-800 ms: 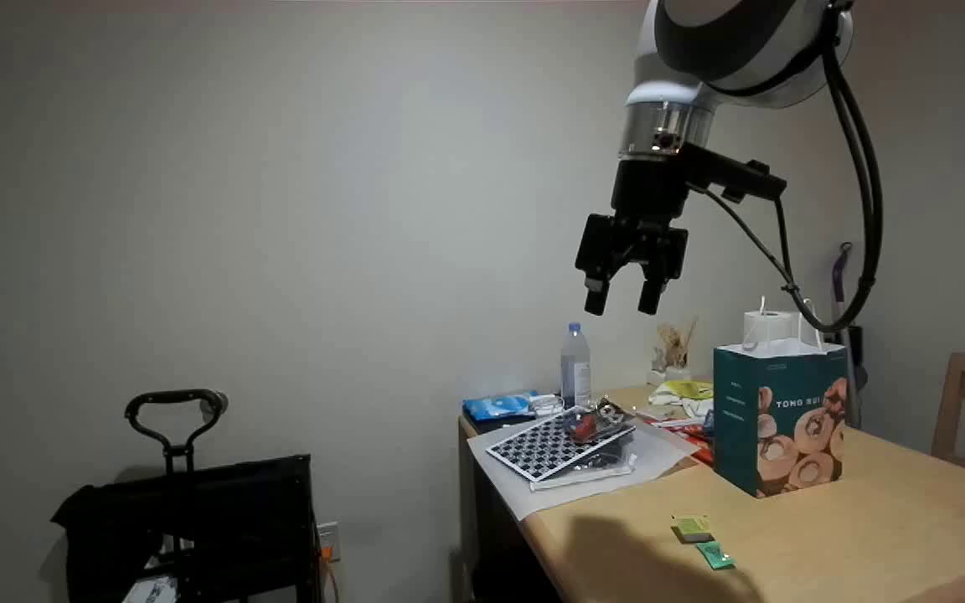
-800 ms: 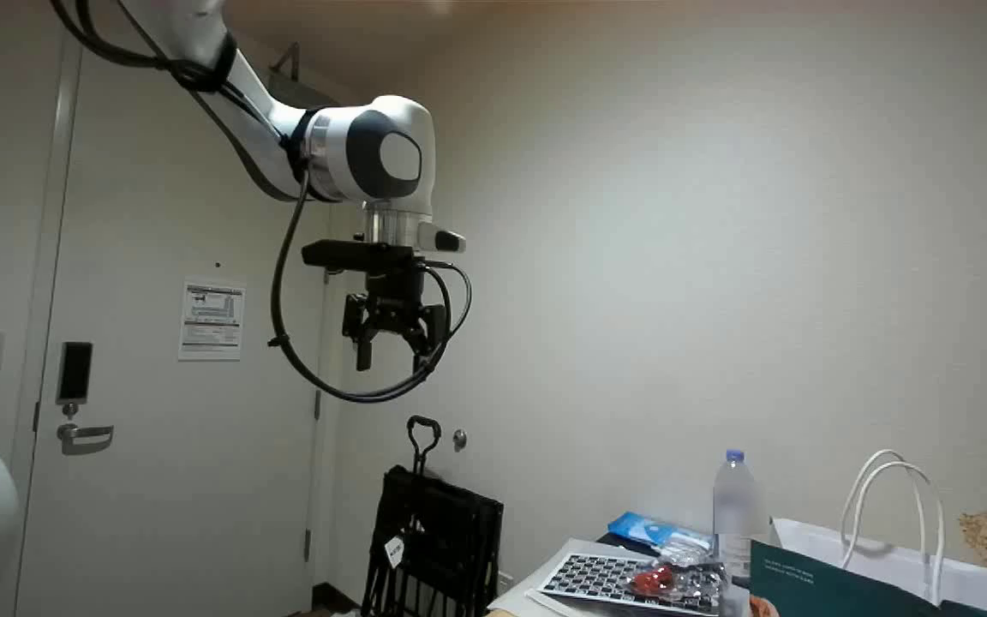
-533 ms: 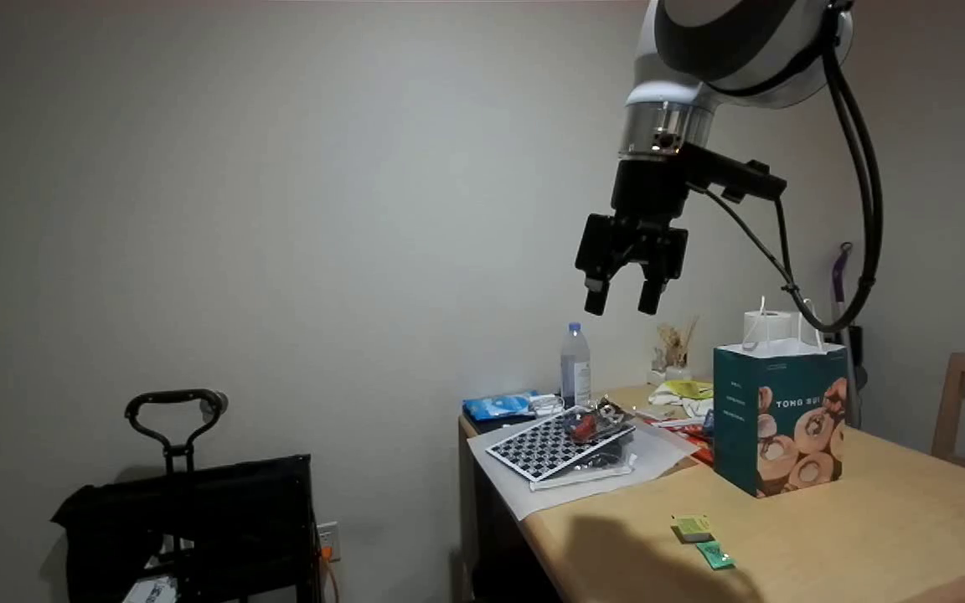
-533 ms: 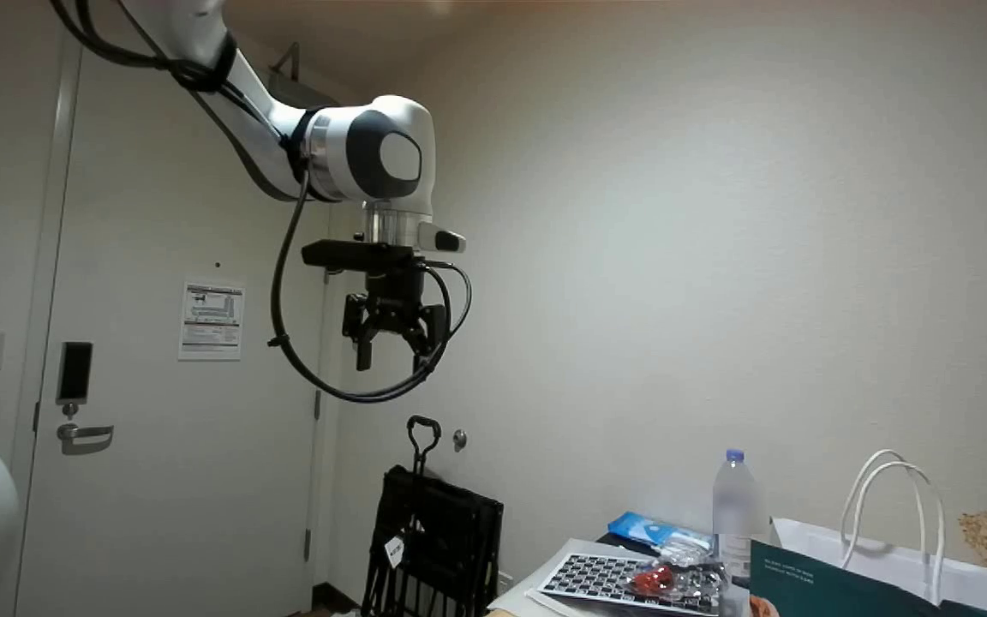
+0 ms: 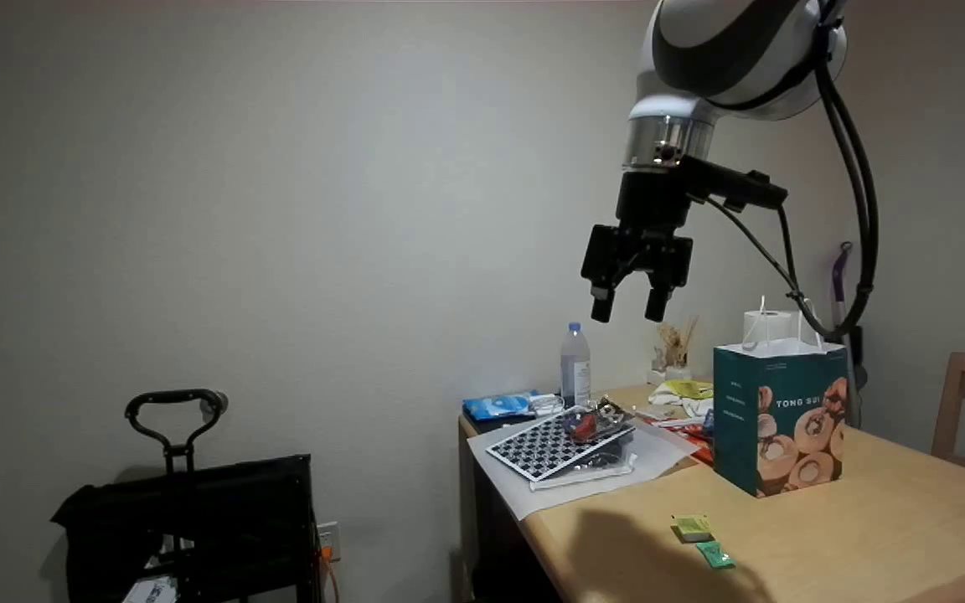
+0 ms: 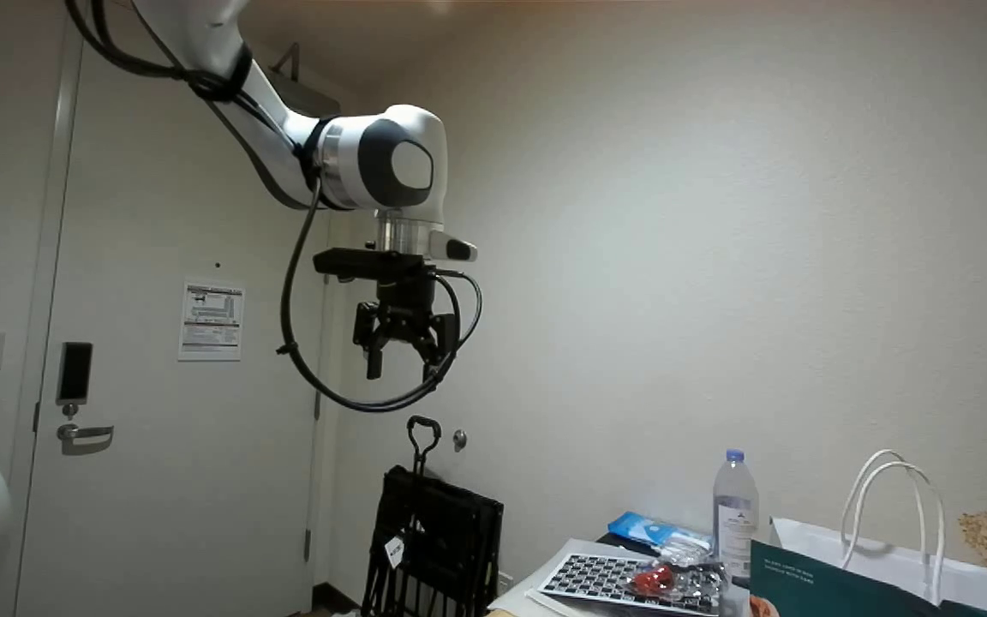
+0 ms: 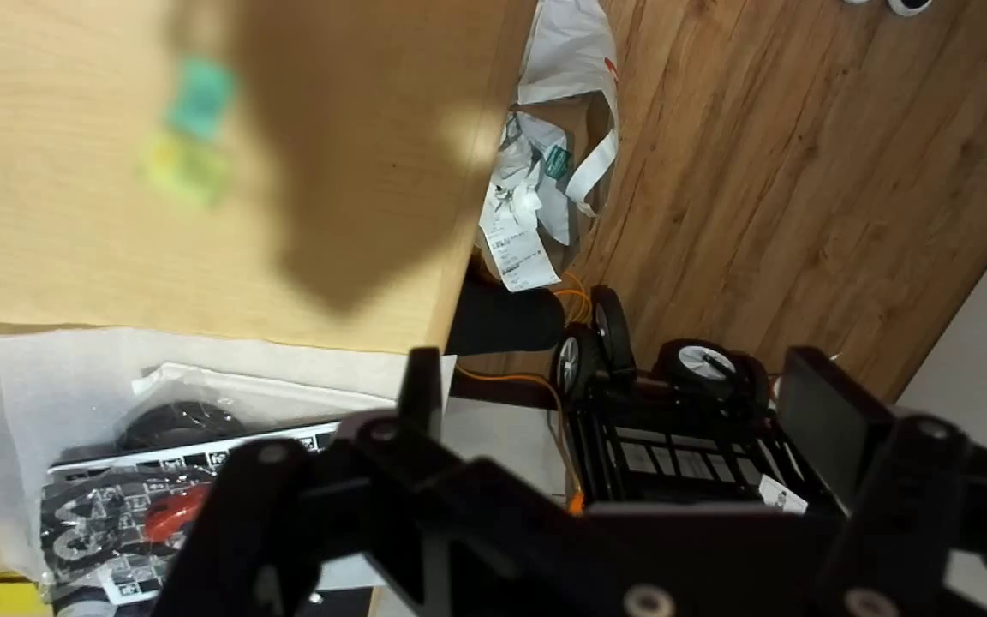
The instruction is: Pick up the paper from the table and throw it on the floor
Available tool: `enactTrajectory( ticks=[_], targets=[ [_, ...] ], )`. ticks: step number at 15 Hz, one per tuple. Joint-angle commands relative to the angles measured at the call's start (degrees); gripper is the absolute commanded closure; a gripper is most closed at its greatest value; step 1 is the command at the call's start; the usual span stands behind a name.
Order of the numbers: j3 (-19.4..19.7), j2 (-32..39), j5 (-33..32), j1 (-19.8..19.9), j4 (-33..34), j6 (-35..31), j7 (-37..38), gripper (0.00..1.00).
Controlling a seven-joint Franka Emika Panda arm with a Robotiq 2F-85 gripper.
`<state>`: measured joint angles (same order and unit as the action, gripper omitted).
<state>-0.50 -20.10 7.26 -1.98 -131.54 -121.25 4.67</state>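
Observation:
The table [image 5: 893, 511] has a pale tan top; its edge runs down the wrist view [image 7: 99, 274]. A white paper sheet [image 5: 524, 498] lies on it under a checkered board; the sheet also shows in the wrist view [image 7: 288, 360]. A small yellow-green packet [image 5: 692, 528] and a teal packet [image 5: 714, 554] lie on bare wood. They appear blurred in the wrist view [image 7: 202, 96]. Which item is the task's paper is unclear. My gripper [image 5: 629, 308] is open with nothing between its fingers [image 6: 403, 372], high above the table's edge. The wooden floor [image 7: 742, 171] shows beyond the table.
A teal printed bag [image 5: 784, 427] and a water bottle [image 5: 575, 368] stand on the table. The checkered board [image 5: 549, 444] carries plastic-wrapped items. A black folded cart [image 5: 198, 519] stands by the wall. A white bag with papers [image 7: 571, 60] stands beside the table.
My gripper has moved slightly down and to the right in both exterior views during the last half second. It stays open. The objects on the table have not moved.

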Motion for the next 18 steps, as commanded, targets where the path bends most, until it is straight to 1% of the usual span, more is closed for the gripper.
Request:
enactTrajectory(
  ticks=[1,4,6,7,8,10,14,15,18],
  targets=[
    [1.36,4.48,1.10,1.94,1.17,-0.72,1.47,0.00],
    [3.47,8.14,2.57,3.40,1.07,-0.81,1.76,0.00],
    [4.34,10.13,2.76,4.51,0.91,-0.15,3.75,0.00],
    [4.41,11.07,2.35,5.07,1.41,1.53,6.18,0.00],
    [4.13,9.20,1.31,4.50,0.25,0.21,2.93,0.00],
    [4.30,10.18,1.29,4.70,0.27,0.13,3.21,0.00],
    [3.98,9.88,1.28,4.52,0.41,0.14,3.21,0.00],
    [3.84,10.49,-0.09,4.63,0.31,-0.96,2.77,0.00],
    [4.87,15.42,-8.58,5.82,1.79,1.53,-2.56,0.00]
  ],
)
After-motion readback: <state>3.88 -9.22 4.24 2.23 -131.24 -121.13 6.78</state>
